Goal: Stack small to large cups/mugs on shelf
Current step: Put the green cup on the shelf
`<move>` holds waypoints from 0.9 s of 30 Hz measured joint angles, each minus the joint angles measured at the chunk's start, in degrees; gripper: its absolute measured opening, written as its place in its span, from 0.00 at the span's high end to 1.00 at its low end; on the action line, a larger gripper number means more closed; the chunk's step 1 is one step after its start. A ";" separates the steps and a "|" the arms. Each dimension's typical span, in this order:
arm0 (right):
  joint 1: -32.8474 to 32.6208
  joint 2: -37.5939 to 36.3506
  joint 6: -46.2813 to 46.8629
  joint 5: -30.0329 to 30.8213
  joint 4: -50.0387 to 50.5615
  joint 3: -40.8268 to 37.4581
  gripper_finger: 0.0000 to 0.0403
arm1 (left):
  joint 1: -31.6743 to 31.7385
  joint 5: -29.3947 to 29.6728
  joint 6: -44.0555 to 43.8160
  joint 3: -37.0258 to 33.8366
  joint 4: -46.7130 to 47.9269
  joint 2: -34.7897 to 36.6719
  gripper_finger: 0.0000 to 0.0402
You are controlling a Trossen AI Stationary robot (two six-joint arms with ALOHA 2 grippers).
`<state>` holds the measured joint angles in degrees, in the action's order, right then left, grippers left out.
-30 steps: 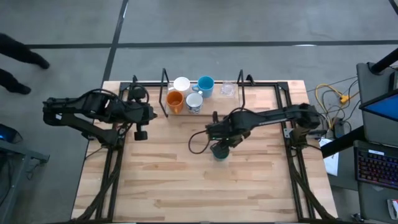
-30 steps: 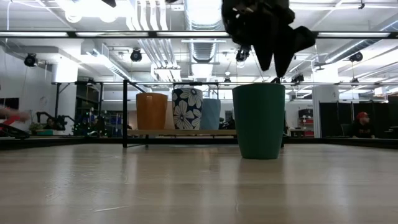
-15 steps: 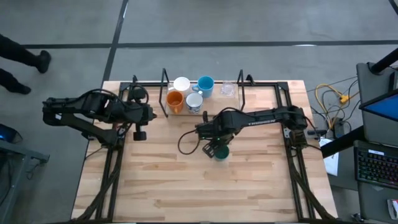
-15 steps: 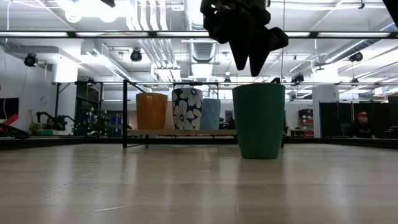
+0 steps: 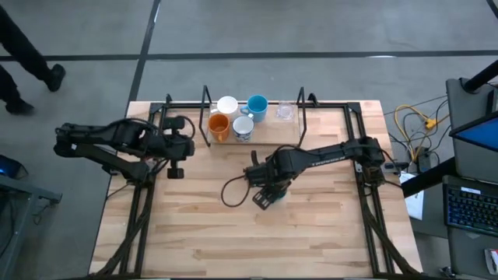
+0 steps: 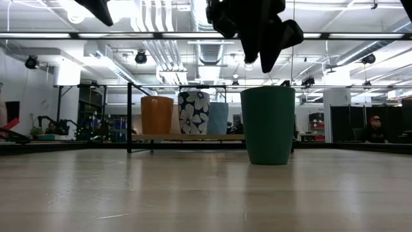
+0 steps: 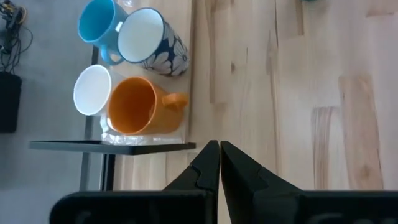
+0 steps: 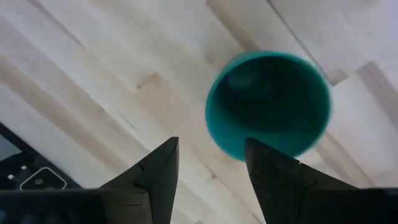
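Part-open right gripper (image 8: 208, 163) above the teal cup (image 8: 268, 104) on bare mid-table, clear of the shelf (image 5: 268, 132); closed left gripper (image 7: 219, 155) near the orange mug (image 7: 134, 113).

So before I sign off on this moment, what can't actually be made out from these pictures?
- Teal cup: in the high view the right gripper covers nearly all of it.
- Clear glass: faint in the high view; not discernible in the low view.
- White cup: hidden in the low view behind the orange mug and floral mug.
- Left gripper: cut off by the low view's top edge.
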<state>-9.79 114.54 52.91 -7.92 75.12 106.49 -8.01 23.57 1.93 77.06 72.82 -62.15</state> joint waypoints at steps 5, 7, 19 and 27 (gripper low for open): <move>-0.82 0.00 0.63 -0.02 -0.95 -0.90 0.56 | 0.00 0.00 0.02 -1.46 -0.78 -0.02 1.00; -0.82 0.00 0.50 0.00 -1.87 -1.45 0.56 | 0.00 0.01 0.02 -1.49 -0.81 -0.02 1.00; -0.82 0.00 -0.40 -1.09 -8.70 -6.37 0.56 | 0.00 -0.37 -0.07 -1.33 -0.82 0.10 1.00; -0.69 0.02 -3.31 -1.01 -9.07 -7.75 0.57 | 0.01 -0.72 -0.07 -1.41 -0.79 0.33 1.00</move>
<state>-10.48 114.56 49.60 -8.93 66.05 98.74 -8.00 22.85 1.87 75.66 72.03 -61.82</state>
